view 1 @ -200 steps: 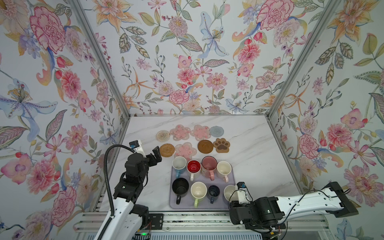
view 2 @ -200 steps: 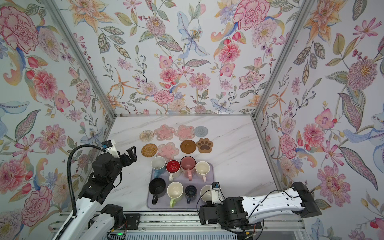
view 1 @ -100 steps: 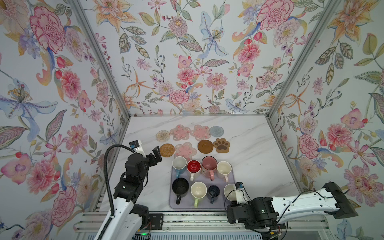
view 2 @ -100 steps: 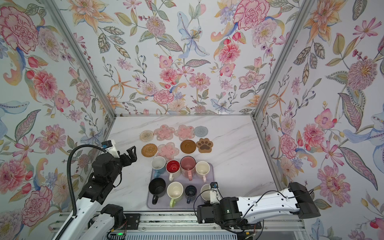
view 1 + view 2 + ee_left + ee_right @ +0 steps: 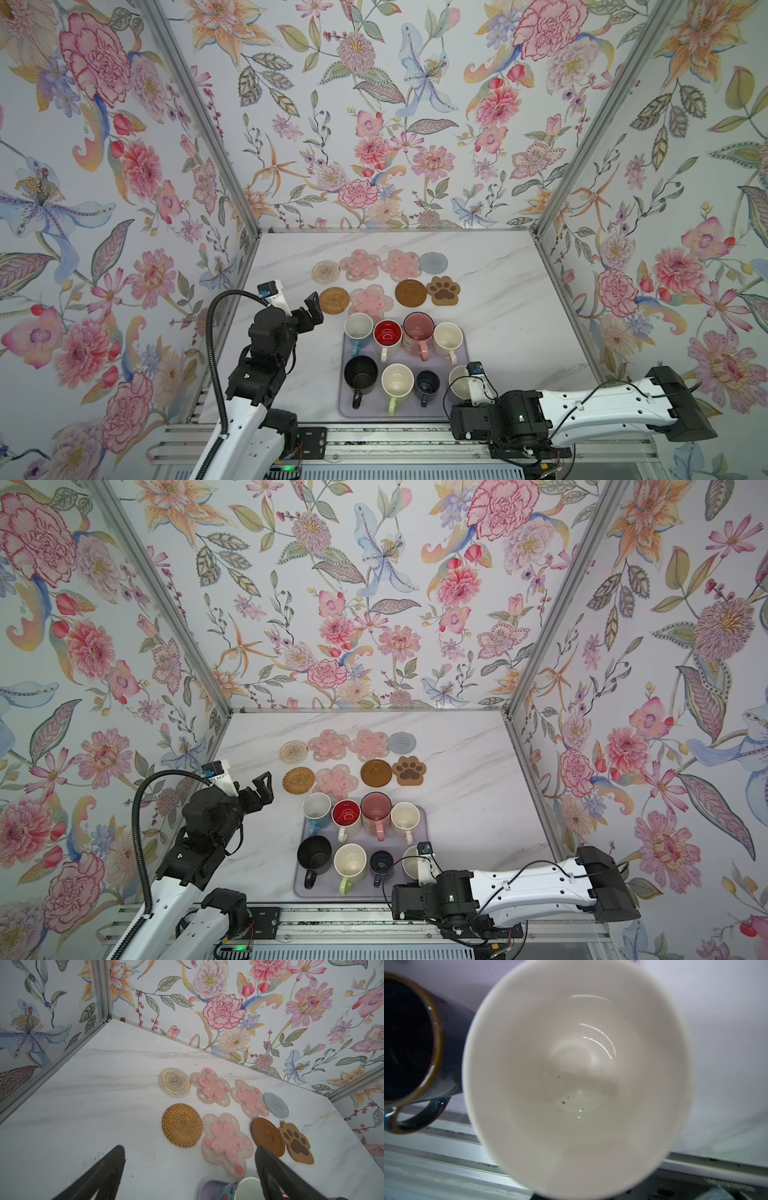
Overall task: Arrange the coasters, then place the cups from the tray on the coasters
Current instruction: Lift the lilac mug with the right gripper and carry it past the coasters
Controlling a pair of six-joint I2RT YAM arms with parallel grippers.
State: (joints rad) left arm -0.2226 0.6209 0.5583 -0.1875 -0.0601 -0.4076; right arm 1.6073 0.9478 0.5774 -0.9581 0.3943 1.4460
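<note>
A white marble table (image 5: 498,299) is carrying eight mats in two rows of four, all lying flat. The far row is running from a beige woven coaster (image 5: 326,272) through a pink flower coaster (image 5: 360,265) and a second flower coaster (image 5: 401,265) to a grey-blue woven coaster (image 5: 433,263). The near row is holding a tan woven coaster (image 5: 334,300), a third flower coaster (image 5: 371,300), a brown disc coaster (image 5: 411,293) and a paw-print coaster (image 5: 444,290) (these last two seem to be touching). A lavender tray (image 5: 374,410) is sitting just in front of that row, nearest the table's front edge.
</note>
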